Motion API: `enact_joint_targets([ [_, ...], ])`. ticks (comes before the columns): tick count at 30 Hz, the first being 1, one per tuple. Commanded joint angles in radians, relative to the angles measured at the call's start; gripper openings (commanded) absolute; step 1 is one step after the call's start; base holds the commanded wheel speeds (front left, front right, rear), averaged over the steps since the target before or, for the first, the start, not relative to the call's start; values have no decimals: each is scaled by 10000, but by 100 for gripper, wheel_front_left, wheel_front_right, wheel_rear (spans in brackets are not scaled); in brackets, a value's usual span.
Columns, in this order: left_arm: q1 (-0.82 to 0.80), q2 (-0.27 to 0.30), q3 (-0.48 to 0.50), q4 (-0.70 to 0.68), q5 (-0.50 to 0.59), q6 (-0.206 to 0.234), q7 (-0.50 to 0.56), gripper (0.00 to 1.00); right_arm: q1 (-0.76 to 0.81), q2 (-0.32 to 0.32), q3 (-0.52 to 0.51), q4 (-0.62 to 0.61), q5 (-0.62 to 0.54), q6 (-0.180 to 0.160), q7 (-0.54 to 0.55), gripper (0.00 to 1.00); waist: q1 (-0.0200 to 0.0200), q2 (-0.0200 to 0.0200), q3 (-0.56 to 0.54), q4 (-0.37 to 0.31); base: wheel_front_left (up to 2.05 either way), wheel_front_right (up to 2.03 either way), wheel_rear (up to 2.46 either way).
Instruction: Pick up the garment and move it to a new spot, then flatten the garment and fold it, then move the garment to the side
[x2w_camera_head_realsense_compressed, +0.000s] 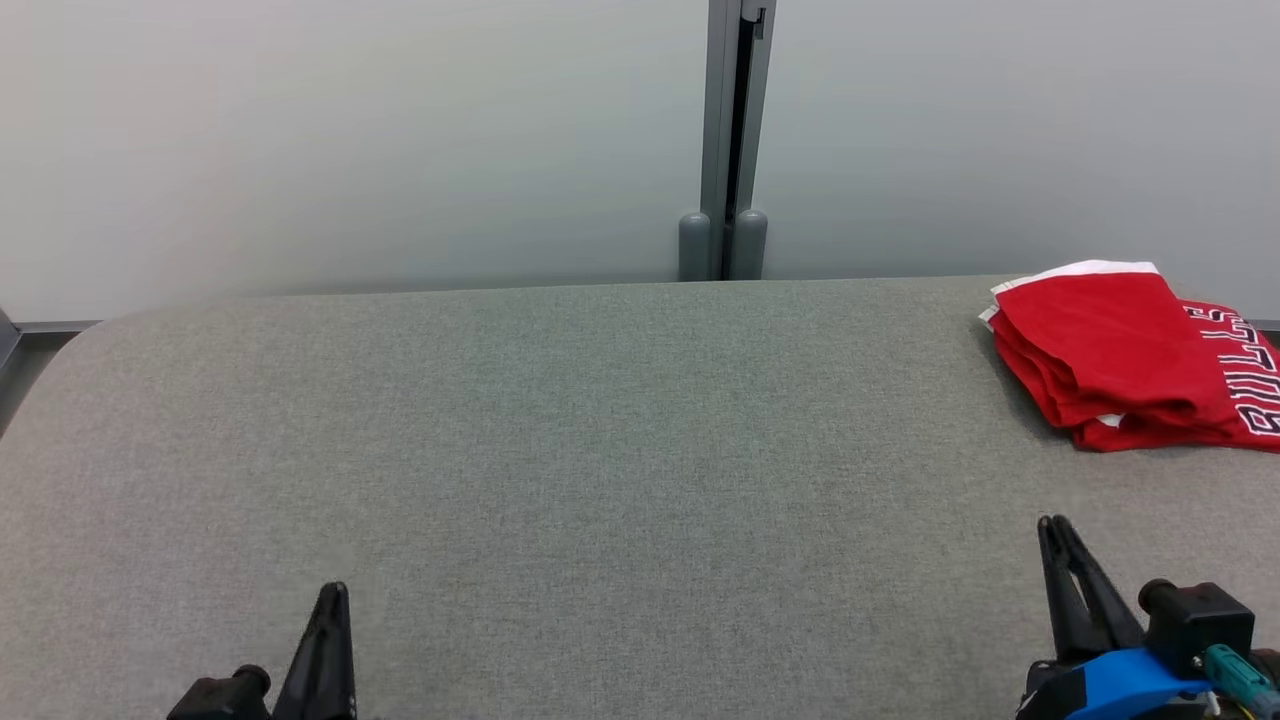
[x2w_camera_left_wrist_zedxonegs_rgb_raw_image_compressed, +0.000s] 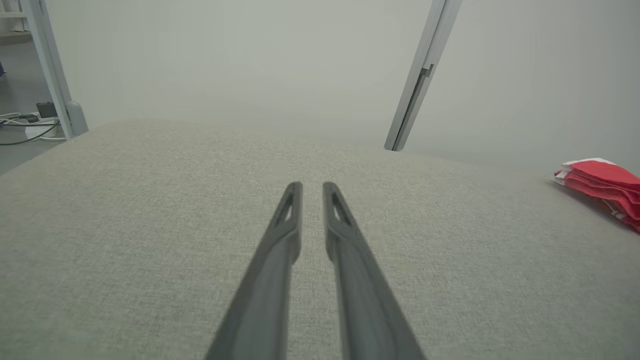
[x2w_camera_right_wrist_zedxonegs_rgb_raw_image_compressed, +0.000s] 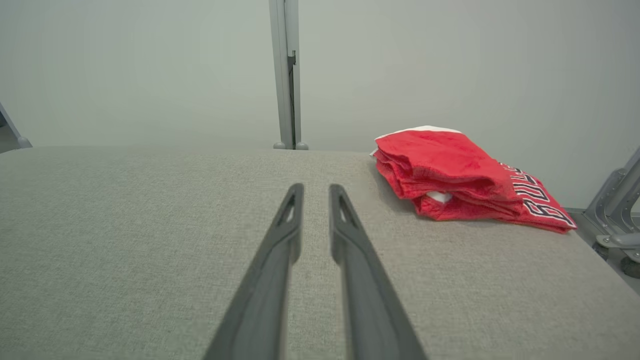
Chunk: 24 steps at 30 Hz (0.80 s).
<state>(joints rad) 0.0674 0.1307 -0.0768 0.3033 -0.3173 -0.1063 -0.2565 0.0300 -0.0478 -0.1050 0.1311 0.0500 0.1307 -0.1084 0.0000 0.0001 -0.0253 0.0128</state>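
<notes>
The garment (x2w_camera_head_realsense_compressed: 1120, 350) is a red jersey with white trim and lettering, lying folded in a stack at the far right of the grey fabric table (x2w_camera_head_realsense_compressed: 600, 420). It also appears at the right edge of the left wrist view as the garment (x2w_camera_left_wrist_zedxonegs_rgb_raw_image_compressed: 605, 187), and up and to the right of the fingers in the right wrist view as the garment (x2w_camera_right_wrist_zedxonegs_rgb_raw_image_compressed: 450, 175). My left gripper (x2w_camera_head_realsense_compressed: 335, 590) hovers above the table at the near left, well away from it. My right gripper (x2w_camera_head_realsense_compressed: 1055, 525) sits at the near right, short of the jersey. On the left gripper (x2w_camera_left_wrist_zedxonegs_rgb_raw_image_compressed: 312, 186) and the right gripper (x2w_camera_right_wrist_zedxonegs_rgb_raw_image_compressed: 316, 187) the fingers stand a narrow gap apart with nothing between them.
A grey wall runs behind the table, with a vertical metal post (x2w_camera_head_realsense_compressed: 735, 140) at its middle. A metal frame (x2w_camera_right_wrist_zedxonegs_rgb_raw_image_compressed: 615, 210) stands past the table's right edge. Cables (x2w_camera_left_wrist_zedxonegs_rgb_raw_image_compressed: 25, 130) lie on the floor beyond the left corner.
</notes>
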Motion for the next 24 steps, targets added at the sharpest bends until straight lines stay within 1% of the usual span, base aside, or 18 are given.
enact_joint_targets([
  [1,18,-26,2,54,-23,0,8,0,2,8,-1,71,22,0,25,0,0,-1,0,0,0,0,0],
  [6,-111,-91,155,80,-838,-16,273,0,-173,12,-111,278,981,0,260,0,0,-1,10,-5,0,0,0],
  [24,-524,-255,566,-113,-3713,-75,1072,0,-427,-3,-38,395,4479,0,665,0,0,-1,51,-23,0,0,0],
])
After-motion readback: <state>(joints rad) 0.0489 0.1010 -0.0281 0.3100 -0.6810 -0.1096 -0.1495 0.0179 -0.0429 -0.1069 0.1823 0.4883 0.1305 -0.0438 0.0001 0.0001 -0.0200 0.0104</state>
